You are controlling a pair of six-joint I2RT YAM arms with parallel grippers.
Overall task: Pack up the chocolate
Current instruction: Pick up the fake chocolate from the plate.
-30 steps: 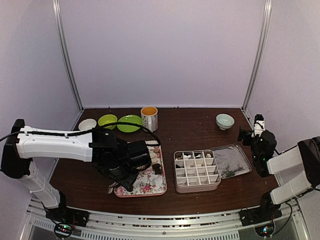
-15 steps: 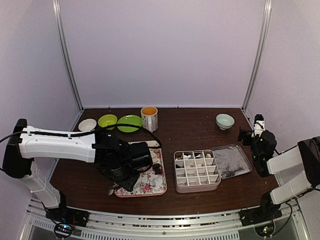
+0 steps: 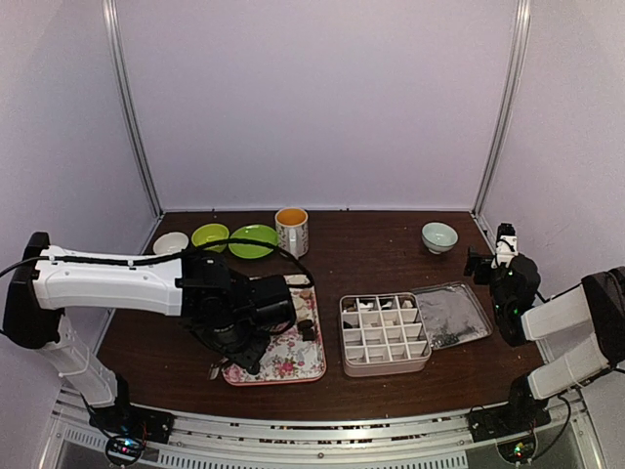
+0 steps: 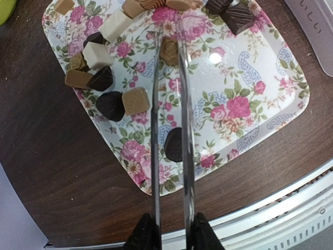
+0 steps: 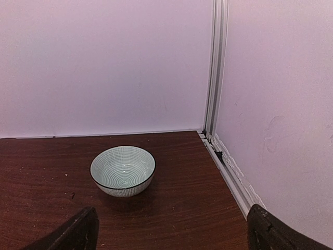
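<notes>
Left wrist: left pincer (image 4: pixel 169 235) squeezes tongs (image 4: pixel 155 130), tips flanking a tan chocolate (image 4: pixel 169 52); right pincer (image 5: pixel 171 221) wide.

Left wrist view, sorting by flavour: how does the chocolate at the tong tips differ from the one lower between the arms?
Tip chocolate is tan, lower chocolate dark brown. Tip chocolate sits between the tongs' ends; lower chocolate lies free under them. Both are bite-sized, over the tray.

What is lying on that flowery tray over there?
The floral tray holds small chocolates, dark, tan and white, bunched toward one side. Metal tongs hang over it, tips flanking a tan piece. From above, the left arm hides part of the tray.
</notes>
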